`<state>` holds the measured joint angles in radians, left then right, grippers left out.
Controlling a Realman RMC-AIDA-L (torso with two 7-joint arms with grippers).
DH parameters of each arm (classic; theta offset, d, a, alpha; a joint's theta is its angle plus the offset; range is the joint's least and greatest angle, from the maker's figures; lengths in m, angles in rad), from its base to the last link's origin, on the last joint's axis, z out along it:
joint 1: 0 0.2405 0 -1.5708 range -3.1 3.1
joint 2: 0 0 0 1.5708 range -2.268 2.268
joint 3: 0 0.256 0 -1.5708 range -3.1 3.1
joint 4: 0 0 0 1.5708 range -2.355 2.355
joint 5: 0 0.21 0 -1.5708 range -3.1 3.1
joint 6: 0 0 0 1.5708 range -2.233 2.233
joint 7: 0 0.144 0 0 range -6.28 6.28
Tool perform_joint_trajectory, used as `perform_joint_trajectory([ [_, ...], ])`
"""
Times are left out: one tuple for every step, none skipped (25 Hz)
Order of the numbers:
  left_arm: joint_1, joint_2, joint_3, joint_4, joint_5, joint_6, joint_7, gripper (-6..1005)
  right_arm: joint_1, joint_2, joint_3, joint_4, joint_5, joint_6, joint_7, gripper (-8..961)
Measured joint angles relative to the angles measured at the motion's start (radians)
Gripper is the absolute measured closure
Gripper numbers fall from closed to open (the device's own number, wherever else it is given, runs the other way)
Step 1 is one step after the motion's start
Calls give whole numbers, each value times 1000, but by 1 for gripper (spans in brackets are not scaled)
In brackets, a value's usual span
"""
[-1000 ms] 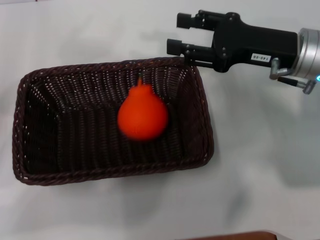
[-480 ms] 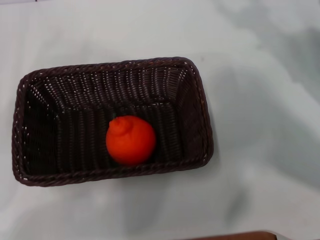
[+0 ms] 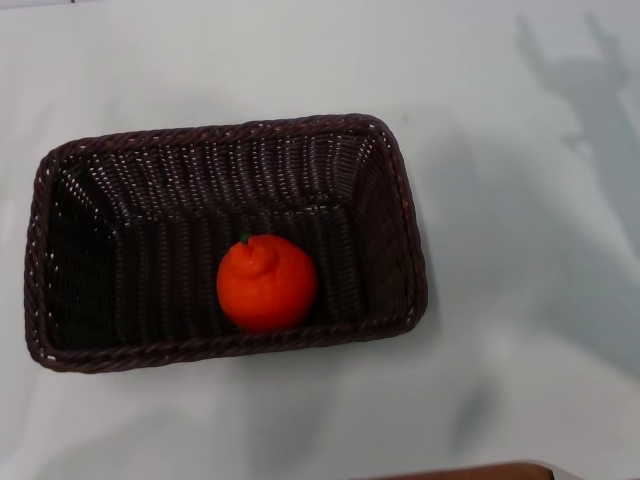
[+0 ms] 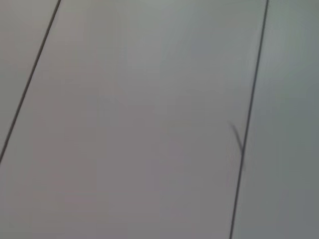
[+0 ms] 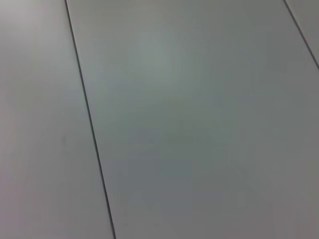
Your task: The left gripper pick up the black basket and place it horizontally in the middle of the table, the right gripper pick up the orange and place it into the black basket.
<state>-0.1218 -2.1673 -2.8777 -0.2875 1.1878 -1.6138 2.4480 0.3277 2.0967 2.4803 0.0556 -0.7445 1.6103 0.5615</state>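
Observation:
The black basket (image 3: pixel 70 260) lies lengthwise across the middle of the white table (image 3: pixel 520 330) in the head view. The orange (image 3: pixel 266 283) rests inside it, near the front wall and slightly right of its centre, with its bumped neck and dark stem pointing up. Neither gripper shows in any view. Only a shadow of the right gripper falls on the table at the far right. The left and right wrist views show only plain grey panels with thin dark seams.
A brown edge (image 3: pixel 470 470) shows at the bottom of the head view, near the table's front. Bare white table surrounds the basket on all sides.
The right gripper was open above the basket's far right corner one second ago and has left the view. The orange dropped and rolled toward the basket's front wall, then settled.

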Motion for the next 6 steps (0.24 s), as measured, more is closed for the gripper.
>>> perform_joint_trajectory([
  [-3, 0, 0, 6, -1, 12, 14, 319, 6, 0, 0, -15, 0, -1, -7, 7],
  [-6, 0, 0, 11, -2, 22, 23, 319, 14, 1, 0, -28, 1, -1, -11, 7],
  [-9, 0, 0, 13, -2, 33, 29, 319, 20, 1, 0, -37, 1, -1, -13, 7],
  [-11, 0, 0, 15, -2, 41, 31, 319, 25, 1, 1, -42, 1, 1, -13, 7],
  [-14, 0, 0, 18, -2, 53, 31, 319, 31, 2, 1, -46, 1, 3, -14, 7],
  [-18, 0, 0, 22, -2, 63, 31, 319, 38, 2, 1, -47, 1, 5, -14, 7],
])
